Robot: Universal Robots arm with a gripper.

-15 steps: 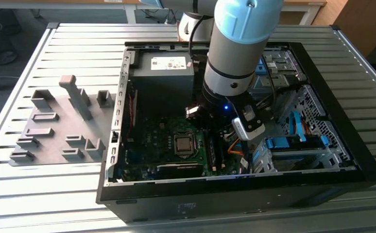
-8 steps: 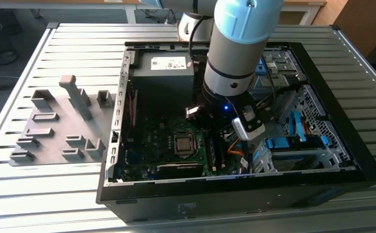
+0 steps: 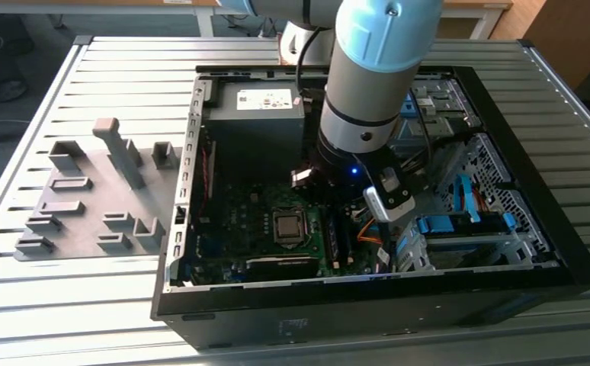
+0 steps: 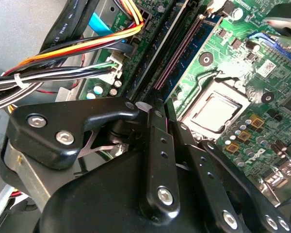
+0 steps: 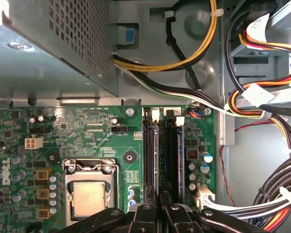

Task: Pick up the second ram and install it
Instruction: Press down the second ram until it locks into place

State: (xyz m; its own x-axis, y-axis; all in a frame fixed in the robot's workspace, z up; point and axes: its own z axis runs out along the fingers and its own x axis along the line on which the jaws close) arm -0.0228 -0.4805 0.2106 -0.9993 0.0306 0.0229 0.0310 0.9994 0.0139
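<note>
While black end effector (image 5: 160, 213) hovers, glossy green motherboard (image 5: 97, 136) (flat)

The exterior view looked down from high and fairly far at the open computer case (image 3: 376, 252) on a slatted table (image 3: 122, 69) (arm reaching in). Both wrist views sat close above the motherboard (image 5: 87, 131), sharing the processor socket (image 5: 89, 191) (image 4: 216, 111) and memory slots (image 5: 162, 155) beside it.
</note>
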